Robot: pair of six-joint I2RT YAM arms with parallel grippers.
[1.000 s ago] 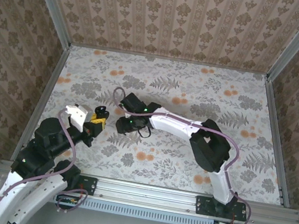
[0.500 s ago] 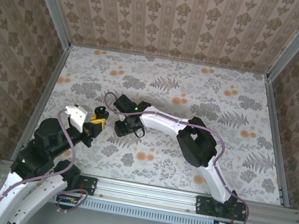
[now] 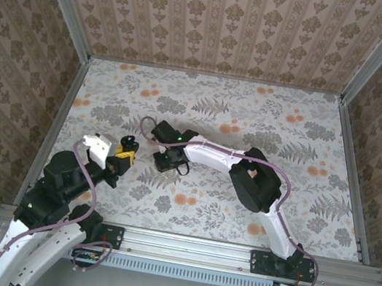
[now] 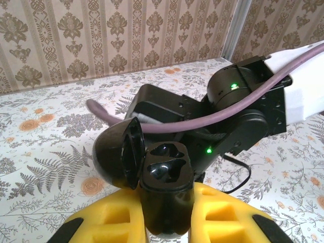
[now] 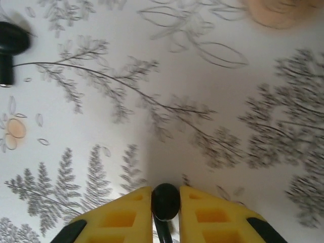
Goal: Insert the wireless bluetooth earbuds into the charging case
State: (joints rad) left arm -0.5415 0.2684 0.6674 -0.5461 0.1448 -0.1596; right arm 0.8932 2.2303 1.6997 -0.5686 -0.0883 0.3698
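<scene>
The charging case [image 4: 164,172] is glossy black, and its lid [image 4: 119,157] is swung open to the left over two empty wells. My left gripper [image 4: 167,215] is shut on the case body and holds it upright; in the top view both sit at the table's left [image 3: 127,148]. My right gripper [image 5: 166,206] is partly open around one small black earbud [image 5: 165,197], just above the tablecloth. It sits just right of the case in the top view [image 3: 167,161]. A second black earbud [image 5: 10,43] lies on the cloth at the far left of the right wrist view.
A floral tablecloth [image 3: 253,124] covers the table, and patterned walls close in the back and both sides. The right arm [image 4: 238,116] with its purple cable reaches across directly behind the held case. Open cloth extends to the right and toward the back.
The right gripper's jaws have partly closed around the earbud, and the right arm's elbow has shifted left. The left arm and the case have not moved.
</scene>
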